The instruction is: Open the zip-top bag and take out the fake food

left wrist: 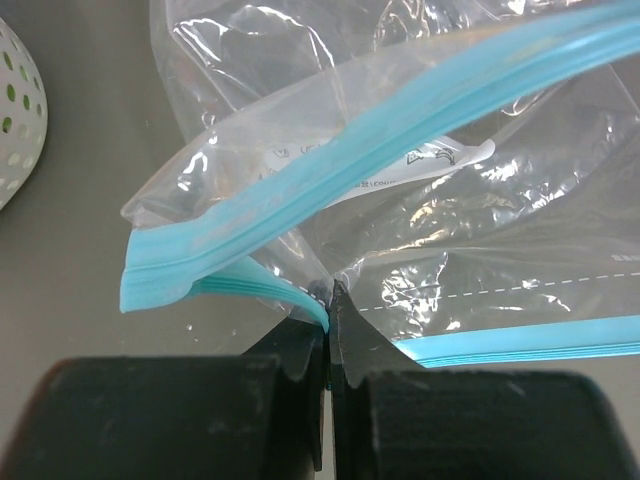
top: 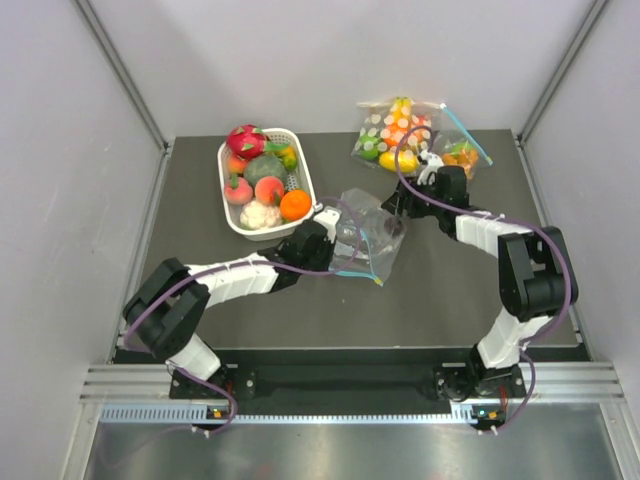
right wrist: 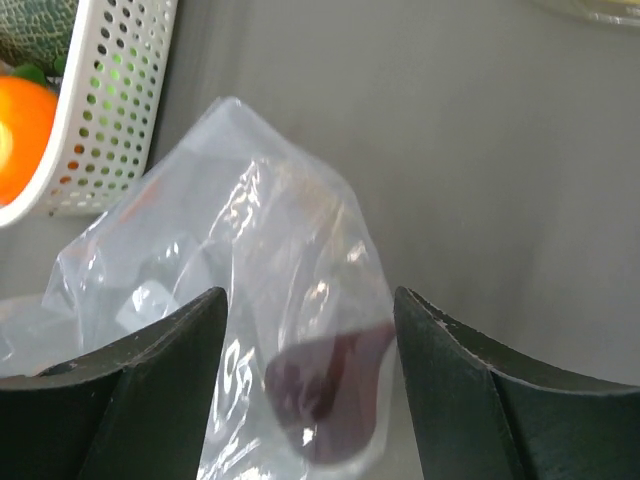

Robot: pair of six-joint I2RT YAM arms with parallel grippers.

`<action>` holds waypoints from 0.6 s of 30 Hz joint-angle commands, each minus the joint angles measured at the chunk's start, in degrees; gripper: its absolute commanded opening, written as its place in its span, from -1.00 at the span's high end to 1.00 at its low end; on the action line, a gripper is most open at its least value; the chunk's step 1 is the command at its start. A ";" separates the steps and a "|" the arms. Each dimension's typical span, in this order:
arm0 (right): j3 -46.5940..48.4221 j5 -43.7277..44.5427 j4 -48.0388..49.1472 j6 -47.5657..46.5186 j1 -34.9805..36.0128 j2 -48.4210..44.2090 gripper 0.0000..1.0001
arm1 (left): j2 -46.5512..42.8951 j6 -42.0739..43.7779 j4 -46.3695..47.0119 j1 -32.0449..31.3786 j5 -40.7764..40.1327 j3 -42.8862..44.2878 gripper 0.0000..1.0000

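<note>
Now: bag [top: 372, 256] lies mid-frame on the desk [top: 430, 300], right of the basket [top: 224, 196]. My left claw [left wrist: 328, 300] is pinched tight on one lip by the zip strip [left wrist: 400, 130], likely anchoring it so the mouth gapes. My right claw [right wrist: 310, 300] stands wide, straddling the bag's far corner. Its camera shows a dark piece [right wrist: 325, 400] inside, probably food. The left wrist view shows the strip parted.
</note>
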 commanded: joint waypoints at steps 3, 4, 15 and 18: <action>4.32 -3.57 1.56 -0.65 -0.50 4.39 -0.19 | -1.38 1.20 3.22 0.87 1.14 0.17 1.00; 4.23 -3.66 0.94 -0.56 -0.50 4.57 -0.12 | -1.20 1.29 3.05 0.88 1.14 0.35 1.00; -0.86 -0.93 -8.28 -1.61 0.90 1.23 0.92 | 0.81 1.38 5.15 3.16 -1.32 2.98 1.00; -3.40 -1.28 -8.56 -1.27 1.25 -1.40 1.00 | 2.05 0.94 7.17 4.21 -3.34 3.51 1.00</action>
